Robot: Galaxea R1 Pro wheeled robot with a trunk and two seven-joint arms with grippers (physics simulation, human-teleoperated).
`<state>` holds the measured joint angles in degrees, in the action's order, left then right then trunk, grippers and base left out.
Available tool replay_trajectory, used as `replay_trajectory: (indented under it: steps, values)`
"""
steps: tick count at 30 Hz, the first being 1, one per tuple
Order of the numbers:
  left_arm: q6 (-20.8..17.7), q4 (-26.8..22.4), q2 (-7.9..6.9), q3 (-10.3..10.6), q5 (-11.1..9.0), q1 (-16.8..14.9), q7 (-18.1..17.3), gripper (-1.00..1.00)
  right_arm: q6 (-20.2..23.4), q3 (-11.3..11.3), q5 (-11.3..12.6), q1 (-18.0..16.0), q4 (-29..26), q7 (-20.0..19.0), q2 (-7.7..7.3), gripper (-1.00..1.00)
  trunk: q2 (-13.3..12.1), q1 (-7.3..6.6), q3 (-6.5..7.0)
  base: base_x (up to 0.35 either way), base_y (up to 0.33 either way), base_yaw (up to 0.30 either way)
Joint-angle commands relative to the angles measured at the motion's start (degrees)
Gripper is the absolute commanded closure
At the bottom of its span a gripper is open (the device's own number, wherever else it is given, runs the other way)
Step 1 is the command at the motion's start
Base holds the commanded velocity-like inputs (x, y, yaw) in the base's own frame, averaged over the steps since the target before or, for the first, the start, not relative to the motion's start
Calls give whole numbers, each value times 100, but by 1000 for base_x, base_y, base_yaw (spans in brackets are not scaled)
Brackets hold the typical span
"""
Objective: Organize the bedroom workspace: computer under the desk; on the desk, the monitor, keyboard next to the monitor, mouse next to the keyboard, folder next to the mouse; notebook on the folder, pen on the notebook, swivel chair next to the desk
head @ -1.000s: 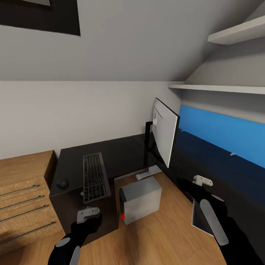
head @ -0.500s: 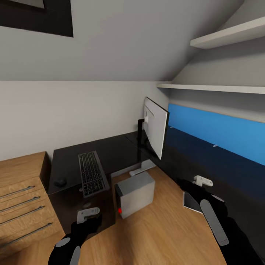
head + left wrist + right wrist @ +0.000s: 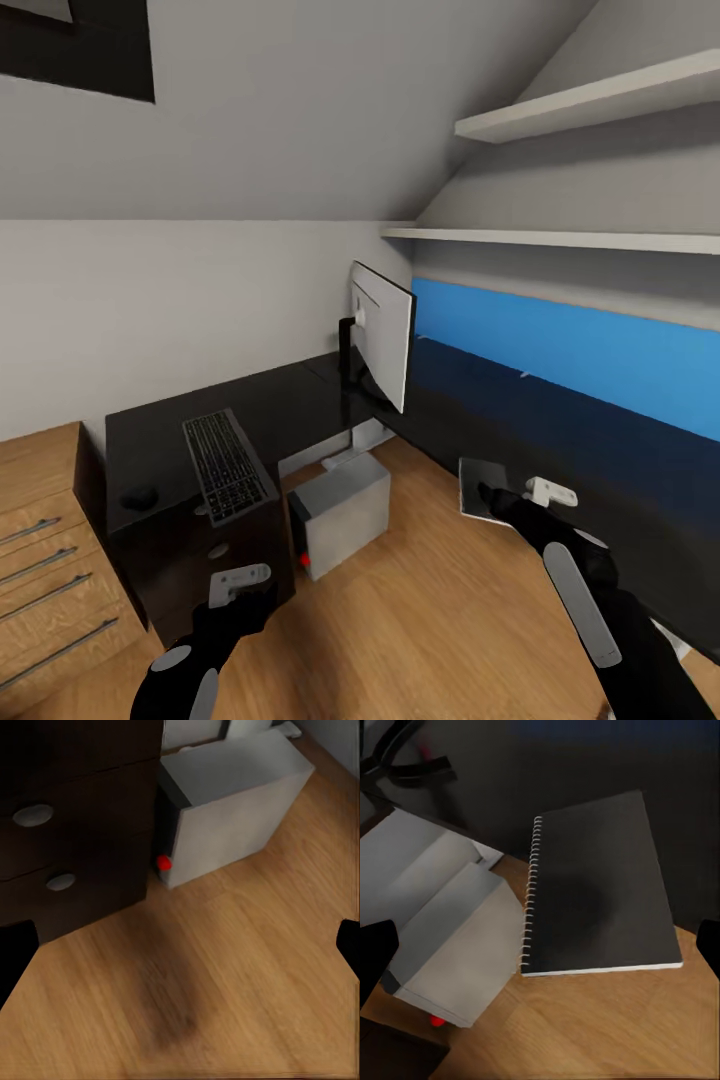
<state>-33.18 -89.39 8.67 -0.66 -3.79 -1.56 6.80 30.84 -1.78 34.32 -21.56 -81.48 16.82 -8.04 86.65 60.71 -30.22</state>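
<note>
Both right fingers point(image 3: 375, 952) flank the notebook point(image 3: 596, 885), apart

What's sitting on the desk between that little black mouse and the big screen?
In the head view, the keyboard lies on the black desk between the mouse and the monitor. The stretch of desktop from the keyboard to the monitor's stem looks bare.

The black-topped desk point(image 3: 300, 405) runs in an L along the walls; on its top lie the keyboard point(image 3: 226, 466) and, just beside it, the small mouse point(image 3: 138, 496); the monitor point(image 3: 383, 335) stands at the corner; the notebook point(image 3: 596, 896) (spiral-bound, dark grey) lies at the top's front edge; the wood floor point(image 3: 440, 610) carries the computer point(image 3: 340, 511), close against the desk's drawers point(image 3: 71, 862).
</note>
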Motion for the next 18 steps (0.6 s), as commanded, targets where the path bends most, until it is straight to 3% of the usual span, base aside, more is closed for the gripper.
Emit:
replay_trajectory:
  steps: [1,3,9,10,14,15,18]
  values:
    - [-28,-9,3,-4,-42,-2,32,-100,8,-15,62,-6,-4,58,-5,-100,4,-1,-6,-34,30,-300]
    - [-33,-1,3,-4,-42,-2,32,-100,9,-12,210,-6,3,58,-7,-100,4,-1,-6,-19,17,-300]
    - [-33,14,3,-1,-43,-2,27,-100,7,-2,987,-6,100,64,-25,-100,4,-1,-6,-7,6,-300]
    - [-34,15,3,1,-46,-2,26,-100,10,0,1230,-6,157,65,-30,-100,4,-1,-6,-2,2,-300]
    - [-37,12,6,1,-58,-2,24,-100,15,1,1721,-6,342,59,-33,-100,4,-1,-6,-1,1,-300]
    - [-38,3,8,-1,-62,-2,24,-100,15,2,1985,-6,477,52,-31,-100,4,-1,-6,-1,1,-273]
    - [-39,-18,14,-4,-69,-2,23,-100,9,2,2433,-6,707,45,-27,-100,4,-1,-6,0,0,-191]
